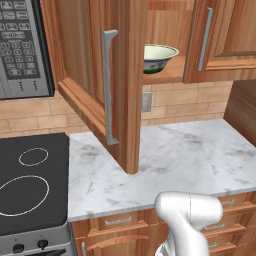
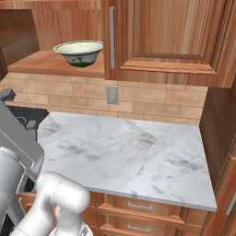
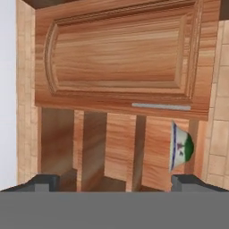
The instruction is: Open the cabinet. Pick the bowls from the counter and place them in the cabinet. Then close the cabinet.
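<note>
Cabinet [image 1: 95, 75] with left door swung open, right door [image 2: 170, 37] closed. Marble counter [image 1: 190, 155] below, bare of bowls. Cream-green bowl [image 1: 159, 57] upright on the cabinet shelf. Gripper [image 3: 115, 181] with fingers spread wide, holding nothing.

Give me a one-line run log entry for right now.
cabinet: left door open | cream-green bowl: on cabinet shelf | gripper: open, empty, facing cabinet | marble counter: no bowl seen
</note>
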Available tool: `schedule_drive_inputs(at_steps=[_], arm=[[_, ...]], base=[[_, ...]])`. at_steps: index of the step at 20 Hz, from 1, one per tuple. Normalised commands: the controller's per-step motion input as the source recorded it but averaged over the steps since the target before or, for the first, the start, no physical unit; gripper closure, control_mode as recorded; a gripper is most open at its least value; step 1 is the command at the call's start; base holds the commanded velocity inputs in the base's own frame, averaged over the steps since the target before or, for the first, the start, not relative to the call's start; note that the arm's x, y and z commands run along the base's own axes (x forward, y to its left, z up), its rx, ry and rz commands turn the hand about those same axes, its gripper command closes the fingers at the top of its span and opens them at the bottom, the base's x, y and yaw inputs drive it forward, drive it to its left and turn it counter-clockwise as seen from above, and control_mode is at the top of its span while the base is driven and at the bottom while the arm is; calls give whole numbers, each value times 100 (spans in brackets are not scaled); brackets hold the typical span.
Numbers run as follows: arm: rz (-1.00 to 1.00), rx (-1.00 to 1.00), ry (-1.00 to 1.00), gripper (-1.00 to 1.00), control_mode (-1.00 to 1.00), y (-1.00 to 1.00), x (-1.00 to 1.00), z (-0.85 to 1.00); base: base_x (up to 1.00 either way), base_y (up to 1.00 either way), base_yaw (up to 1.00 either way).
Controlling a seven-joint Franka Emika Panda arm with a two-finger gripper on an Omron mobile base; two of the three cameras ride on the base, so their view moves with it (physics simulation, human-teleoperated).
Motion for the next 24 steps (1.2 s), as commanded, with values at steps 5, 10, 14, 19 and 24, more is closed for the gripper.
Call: schedule_drive_inputs(at_steps=[5, 10, 14, 19, 24], arm=[[-4, 4, -7, -100, -100, 94, 0, -30], [-7, 0, -3, -100, -100, 97, -1, -32], [-12, 4, -8, -100, -100, 79, -16, -32], [-15, 5, -15, -100, -100, 66, -28, -13], [-16, 0, -19, -100, -100, 74, -31, -8]], base=[[0, 0, 0], [0, 0, 0], [0, 0, 0], [0, 0, 0], [0, 0, 0]])
